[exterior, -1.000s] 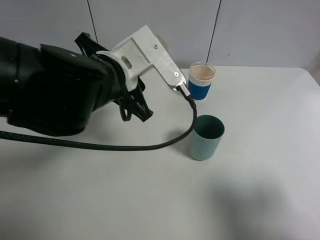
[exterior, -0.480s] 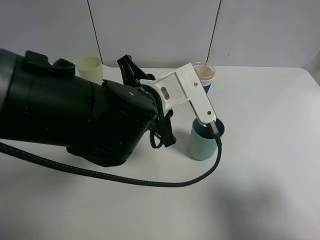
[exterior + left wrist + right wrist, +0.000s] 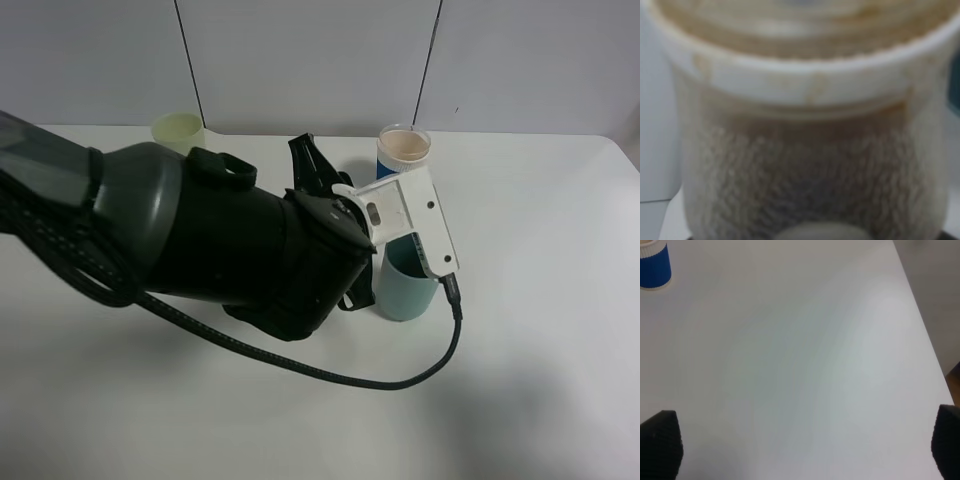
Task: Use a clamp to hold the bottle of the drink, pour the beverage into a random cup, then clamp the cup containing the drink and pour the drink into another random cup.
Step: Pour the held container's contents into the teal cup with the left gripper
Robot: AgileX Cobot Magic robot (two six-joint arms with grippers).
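Your left gripper [image 3: 362, 255] is buried under its own black arm [image 3: 200, 240] and the white camera bracket [image 3: 408, 212] in the high view, so you won't see the jaws themselves. They are closed down tight, and the bottle of the drink [image 3: 805, 150] sits right up against the left wrist camera, filling that view, so take it as clamped in that gripper. You can make out the bottle's wide whitish rim with brown stains on it and a translucent, brown-tinged body below; the picture is too blurred to tell how full it is. The teal cup [image 3: 405, 295] stands upright just below and in front of that gripper, so close that the bracket covers part of its rim. You cannot tell whether gripper or bottle touches it, nor whether any liquid lies in it. The blue-banded cup [image 3: 403, 160] stands upright beyond the gripper, past the teal cup, near both but apart from them. The pale yellow-green tumbler [image 3: 178, 130] is well away from the gripper, on the far side of the arm. A black cable [image 3: 400, 385] loops from the bracket over the worktop [image 3: 550, 380]. Your right gripper [image 3: 804, 442] hangs over bare worktop with its two black fingertips [image 3: 660, 440] spread as wide as they go and nothing between them. The blue-banded cup is far ahead of it and off to one side, well apart.
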